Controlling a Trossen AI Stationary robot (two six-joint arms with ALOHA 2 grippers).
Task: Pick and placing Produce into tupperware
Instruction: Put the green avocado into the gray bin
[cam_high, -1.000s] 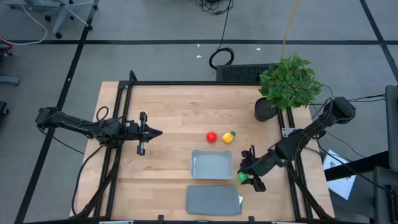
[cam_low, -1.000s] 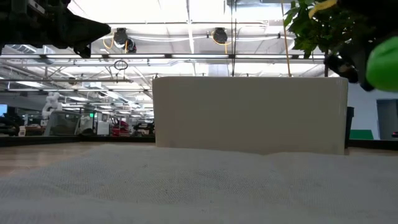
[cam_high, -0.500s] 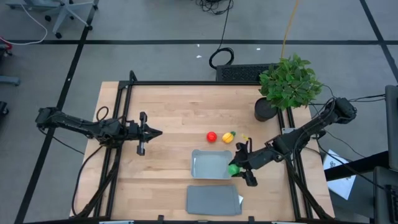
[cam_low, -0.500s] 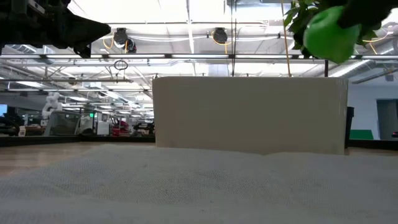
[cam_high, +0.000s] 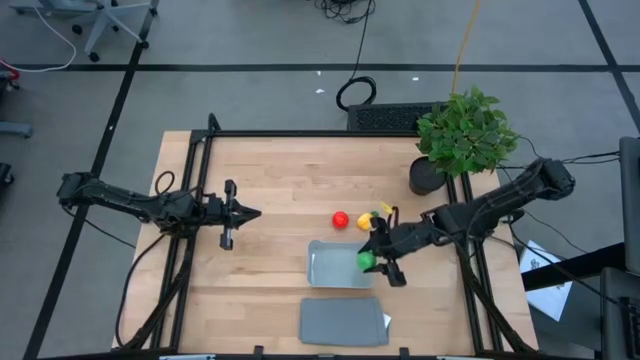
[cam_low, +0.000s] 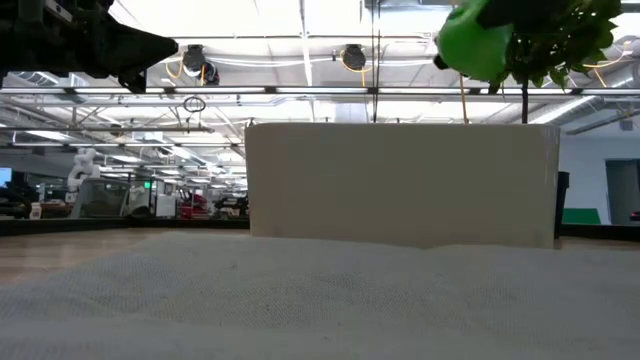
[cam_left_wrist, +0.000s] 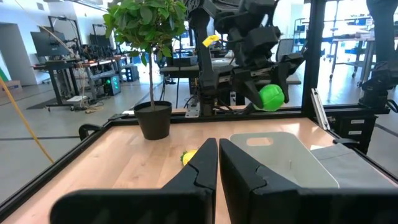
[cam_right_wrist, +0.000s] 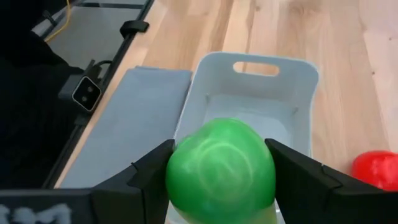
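Observation:
My right gripper (cam_high: 371, 260) is shut on the green round produce piece (cam_high: 366, 260), held above the right end of the grey-blue tupperware (cam_high: 335, 268); the piece also shows in the right wrist view (cam_right_wrist: 221, 169) and the left wrist view (cam_left_wrist: 271, 98). The red round piece (cam_high: 340, 219) and the yellow piece with green tip (cam_high: 367, 220) lie on the table just beyond the tupperware. My left gripper (cam_high: 252, 212) is shut, touching nothing, and waits over the table's left part. My right gripper pinches the green round piece (cam_right_wrist: 221, 169) between its two fingers, one finger (cam_right_wrist: 152, 171) on each side of the ball. The fingers come slanting from the table's right side. The piece is lifted clear, above the tupperware's right end.
A flat dark grey lid (cam_high: 343, 322) lies near the table's near edge, in front of the tupperware. A potted leafy plant (cam_high: 460, 135) stands at the far right corner. Bare wood lies between the left gripper and the tupperware.
My right gripper has carried the green piece leftward and toward the far edge, from beside the tupperware's near right corner to above its right end, and higher. The left arm has kept still.

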